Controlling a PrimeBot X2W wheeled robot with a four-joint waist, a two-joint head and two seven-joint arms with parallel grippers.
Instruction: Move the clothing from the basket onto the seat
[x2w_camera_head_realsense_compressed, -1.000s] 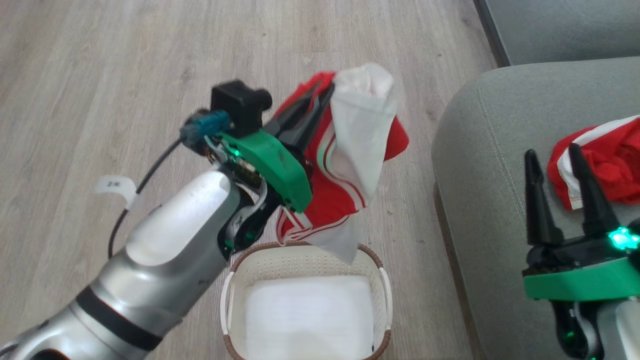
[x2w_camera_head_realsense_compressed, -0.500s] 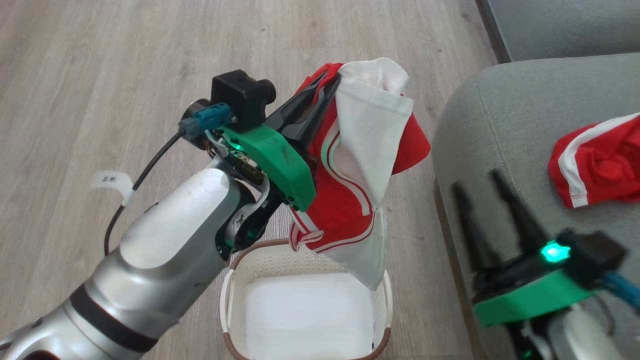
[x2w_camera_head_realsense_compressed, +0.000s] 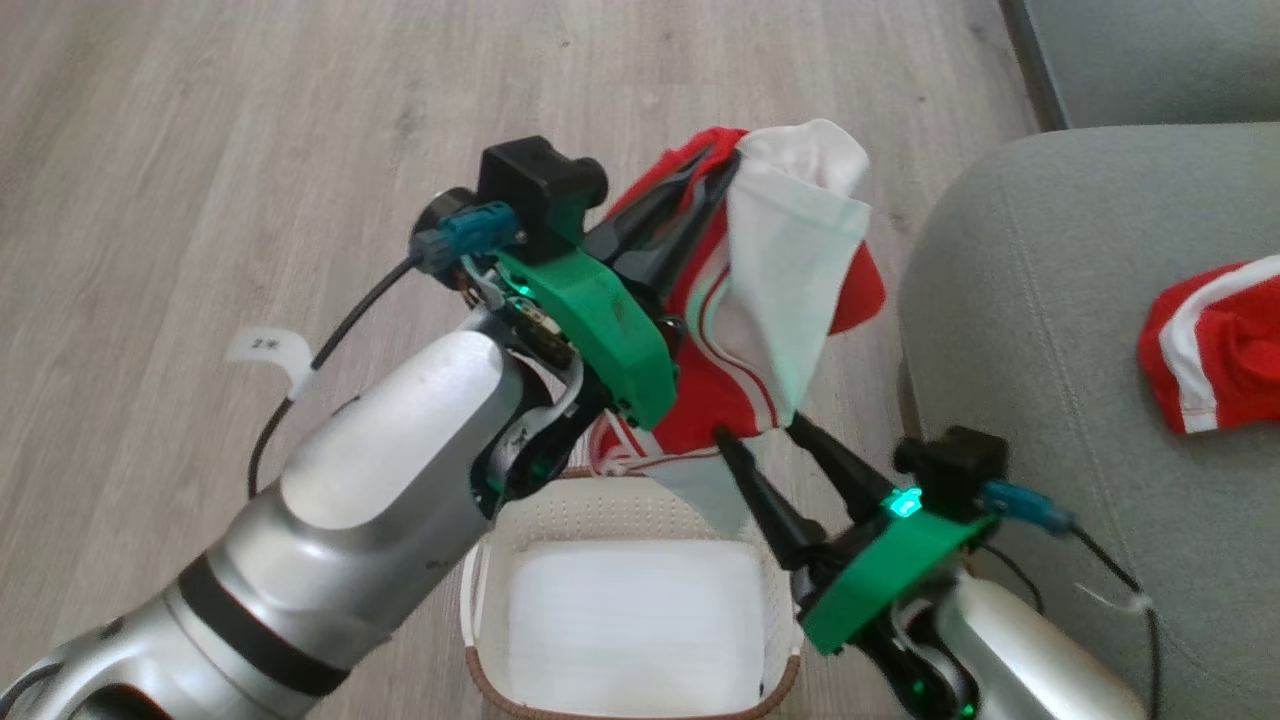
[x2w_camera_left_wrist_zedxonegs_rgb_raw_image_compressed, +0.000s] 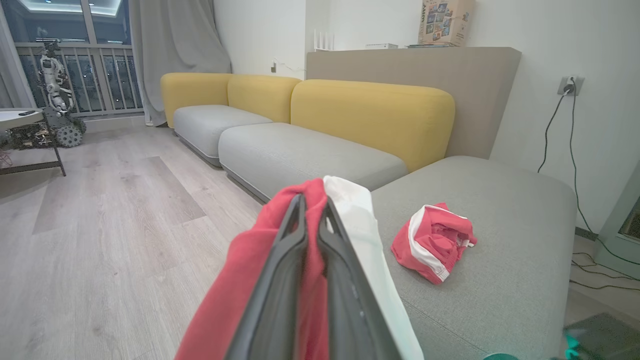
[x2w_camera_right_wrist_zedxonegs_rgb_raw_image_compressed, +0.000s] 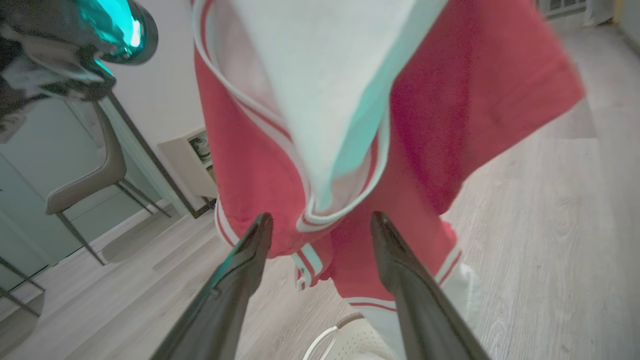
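1. The left tool (x2w_camera_head_realsense_compressed: 726, 168) is shut on the clothes (x2w_camera_head_realsense_compressed: 780, 280), a red and white bunch, held up over the basket (x2w_camera_head_realsense_compressed: 480, 600).
2. The right tool (x2w_camera_head_realsense_compressed: 757, 428) is wide open and holds nothing. Its tips sit right by the low end of the bunch.
3. One red piece (x2w_camera_head_realsense_compressed: 1200, 350) lies on the seat (x2w_camera_head_realsense_compressed: 1040, 300), to the right.
4. The step now looks like bringing the right tool in to grip the bunch too.
5. Next, the right tool needs to shut on the low end of the bunch.

Red clothing (x2w_camera_head_realsense_compressed: 785, 270) with white bands and thin stripes, brown-rimmed cream basket (x2w_camera_head_realsense_compressed: 620, 510), grey-green seat (x2w_camera_head_realsense_compressed: 1040, 320).
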